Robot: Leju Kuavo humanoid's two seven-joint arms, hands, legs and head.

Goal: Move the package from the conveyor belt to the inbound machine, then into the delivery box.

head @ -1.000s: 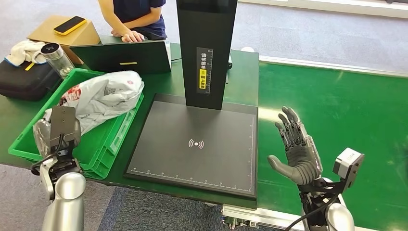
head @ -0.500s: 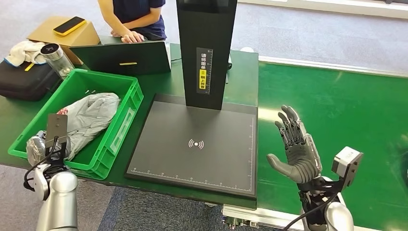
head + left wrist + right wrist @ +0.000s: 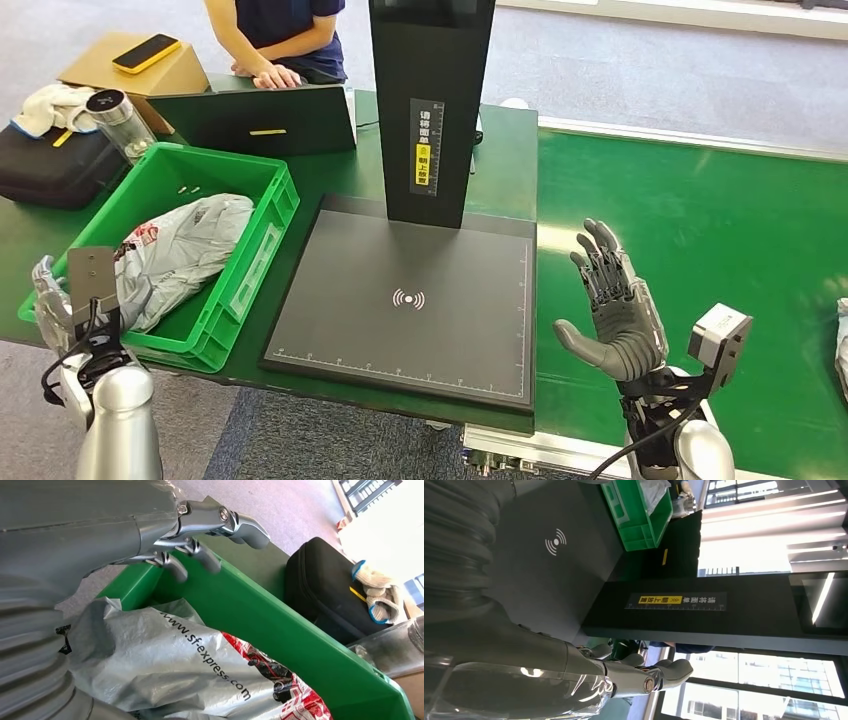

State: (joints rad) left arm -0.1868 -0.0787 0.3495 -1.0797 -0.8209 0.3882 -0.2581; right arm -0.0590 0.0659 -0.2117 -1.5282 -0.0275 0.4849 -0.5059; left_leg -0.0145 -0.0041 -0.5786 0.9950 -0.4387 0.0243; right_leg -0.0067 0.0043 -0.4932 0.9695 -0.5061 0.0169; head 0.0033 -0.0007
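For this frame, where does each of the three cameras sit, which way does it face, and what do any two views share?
Head view: high on the body, facing forward and down at the scanner pad, green crate and belt; left hand and right hand show.
Left wrist view: behind the left hand, facing into the crate at the grey package.
Right wrist view: behind the right hand, turned sideways, facing the pad.
Shared: all three views show the crate.

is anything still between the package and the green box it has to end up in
Nothing visible does. The grey package already lies inside the green box. The left hand hangs at the box's near corner, holding nothing, and the right hand is open over the conveyor belt.
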